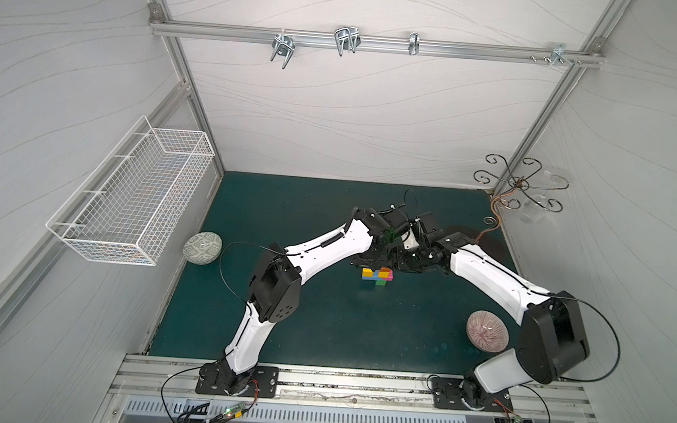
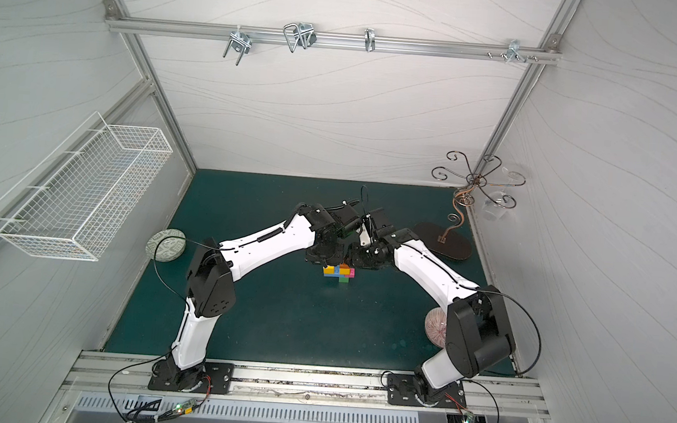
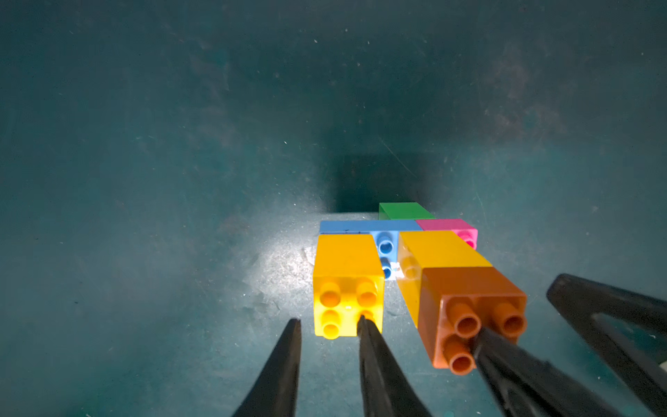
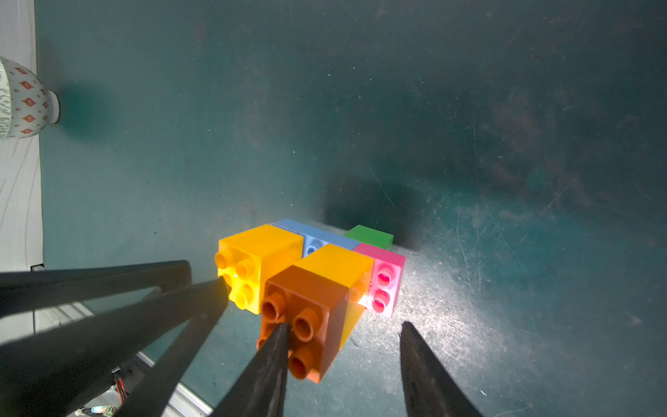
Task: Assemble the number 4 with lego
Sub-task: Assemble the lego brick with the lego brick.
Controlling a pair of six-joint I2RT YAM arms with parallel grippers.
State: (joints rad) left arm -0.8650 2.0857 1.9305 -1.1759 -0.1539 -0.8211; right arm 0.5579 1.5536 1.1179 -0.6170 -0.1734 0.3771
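The lego cluster (image 1: 377,275) (image 2: 339,272) lies flat on the green mat, and both wrists meet just behind it. A blue bar (image 3: 361,226) carries a yellow cube (image 3: 346,263) at one end. Beside that cube run a second yellow cube (image 3: 440,249) and an orange cube (image 3: 465,285); pink (image 3: 444,224) and green (image 3: 402,210) cubes sit beyond. My left gripper (image 3: 328,323) is narrowly open, with one fingertip (image 3: 362,323) against the yellow cube's studs. My right gripper (image 4: 345,326) is open, with one fingertip (image 4: 283,332) on the orange cube's (image 4: 306,299) studs. Neither holds anything.
A green-patterned bowl (image 1: 202,247) sits at the mat's left edge and a pink bowl (image 1: 487,329) by the right arm's elbow. A white wire basket (image 1: 131,196) hangs on the left wall. A curled metal stand (image 1: 518,185) rises from its dark base (image 2: 446,243) at the back right.
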